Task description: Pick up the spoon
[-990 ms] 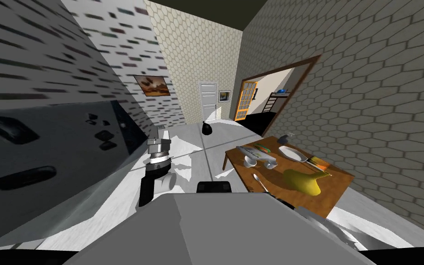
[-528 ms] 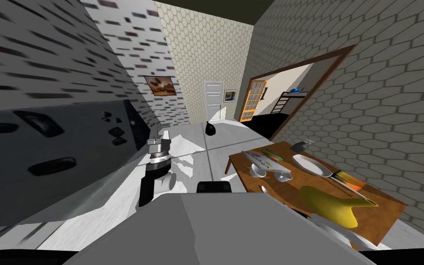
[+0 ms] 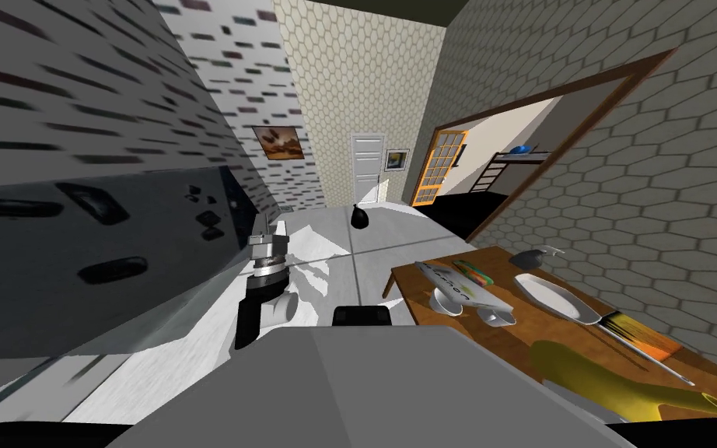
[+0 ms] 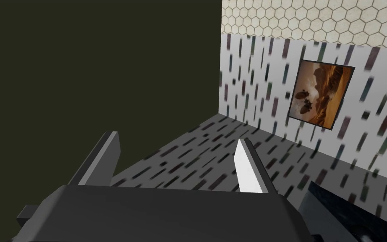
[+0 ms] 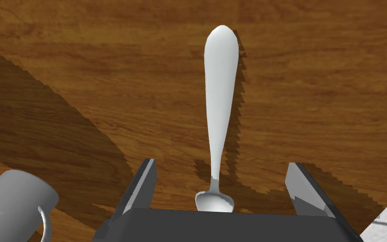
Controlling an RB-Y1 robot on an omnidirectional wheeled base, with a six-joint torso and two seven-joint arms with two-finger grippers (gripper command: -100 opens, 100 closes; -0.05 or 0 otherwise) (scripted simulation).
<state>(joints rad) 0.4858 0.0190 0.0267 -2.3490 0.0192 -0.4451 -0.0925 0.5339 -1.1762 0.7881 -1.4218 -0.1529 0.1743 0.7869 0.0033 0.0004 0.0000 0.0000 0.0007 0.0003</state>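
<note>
R gripper (image 5: 222, 164) released, spread wide astride slim white spoon (image 5: 220, 105), fingers clear of it; spoon flat on wood table (image 5: 83, 75). L gripper (image 4: 178, 137) spread too.

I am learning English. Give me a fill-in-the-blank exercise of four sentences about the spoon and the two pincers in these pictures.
1. The spoon lies flat on the wooden ____.
2. The fingers of the right pincer stand ____, one on each side of the spoon.
3. The spoon's ____ end is nearest the right pincer's body; its handle points away.
4. The left pincer is open and holds ____.
Missing words: table; open; bowl; nothing.
</note>
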